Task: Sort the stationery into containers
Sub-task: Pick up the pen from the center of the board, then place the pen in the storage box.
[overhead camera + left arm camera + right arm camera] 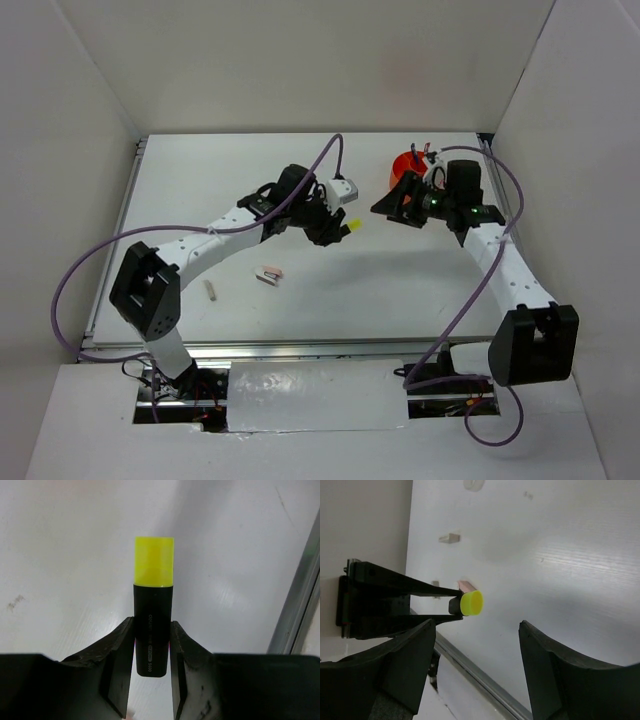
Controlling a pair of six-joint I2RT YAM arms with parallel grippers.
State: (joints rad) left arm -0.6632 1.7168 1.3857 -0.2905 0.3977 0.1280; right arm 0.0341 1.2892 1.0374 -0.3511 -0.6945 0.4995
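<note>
**Sorting station: marker in left pincer, right pincer open**

We are reading the top view from left to right. At the left a small beige block (pixel 211 290) is lying on the white counter (pixel 400 290), well apart from both arms. To its right the pink-and-white eraser (pixel 270 274) is resting flat on the counter, near the block but not touching it.

Towards the middle, the left pincer (pixel 152 627) is gripping the black marker with yellow cap (pixel 154 595). In the left wrist view both fingers are pressing on the black barrel, one on each side, and the yellow cap is projecting beyond the fingertips. The cap is pointing at the right arm, and the marker appears to be raised off the counter.

Further right, the right pincer (pixel 476 630) is standing wide open and holding nothing. It is facing the yellow cap from near by, not touching it.

Behind the right pincer, at the far right of the counter, the orange tub (pixel 405 163) is showing only in part; we cannot tell its contents.
</note>
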